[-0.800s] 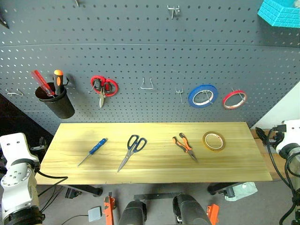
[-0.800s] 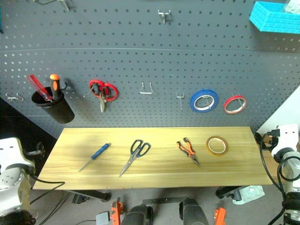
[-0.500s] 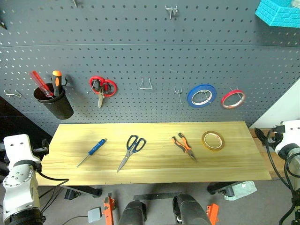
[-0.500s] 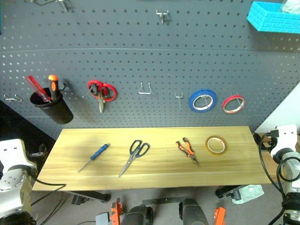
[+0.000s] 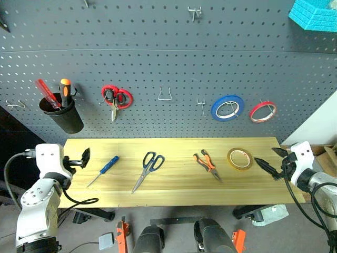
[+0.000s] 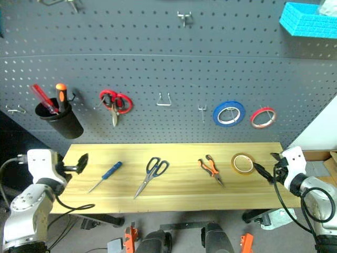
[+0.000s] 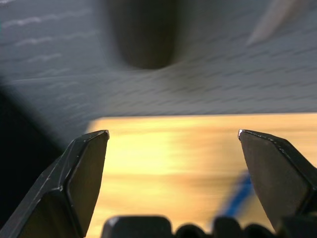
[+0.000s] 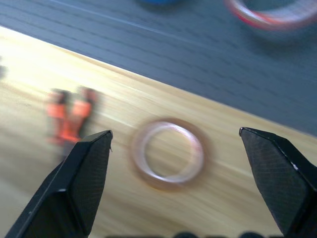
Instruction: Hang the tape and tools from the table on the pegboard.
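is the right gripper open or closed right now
Open: the right gripper has its two fingers spread wide, empty, with the tape lying between them on the table.

text: none legible | labels: none | brands: none | numbers: none

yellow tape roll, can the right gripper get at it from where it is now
Probably yes. The right gripper is open at the table's right end, just beside the tape, which lies flat with bare wood between them.
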